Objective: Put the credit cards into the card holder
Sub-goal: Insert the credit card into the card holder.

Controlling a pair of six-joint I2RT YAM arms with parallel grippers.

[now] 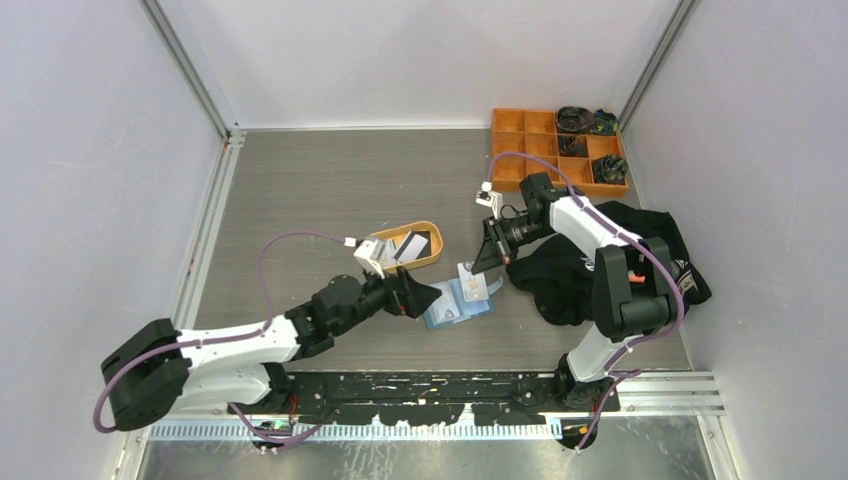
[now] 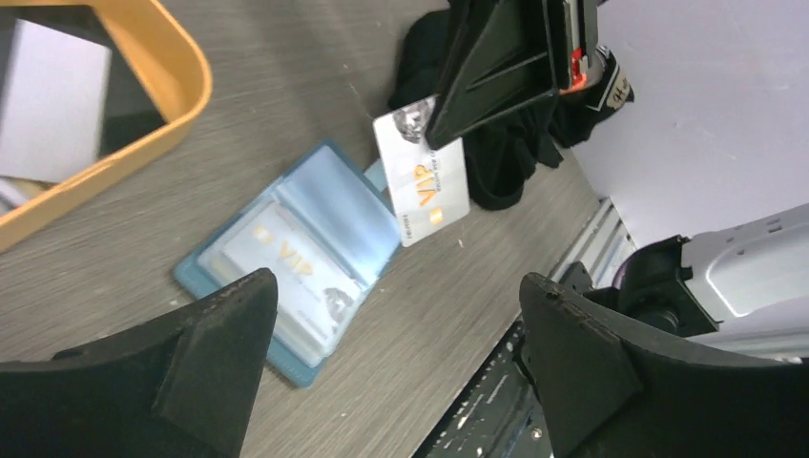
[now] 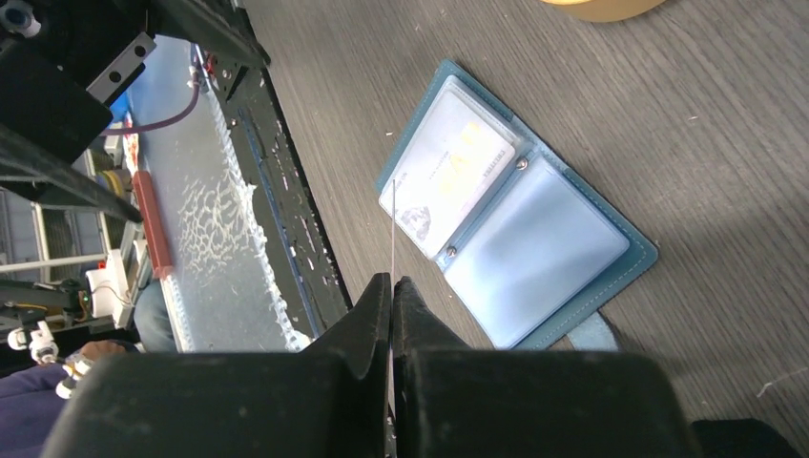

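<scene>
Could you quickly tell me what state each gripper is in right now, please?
Left gripper: open, holding nothing.
Right gripper: shut on a white VIP credit card.

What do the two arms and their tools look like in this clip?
Both arms have white links and black joints: left arm, right arm. A purple cable loops along each. The left tool and right tool are black with wedge-shaped fingers.

The top camera looks down from 6 o'clock over the whole desk (image 1: 330, 200). Both wrist cameras sit close, sharing the card holder (image 2: 324, 215).
</scene>
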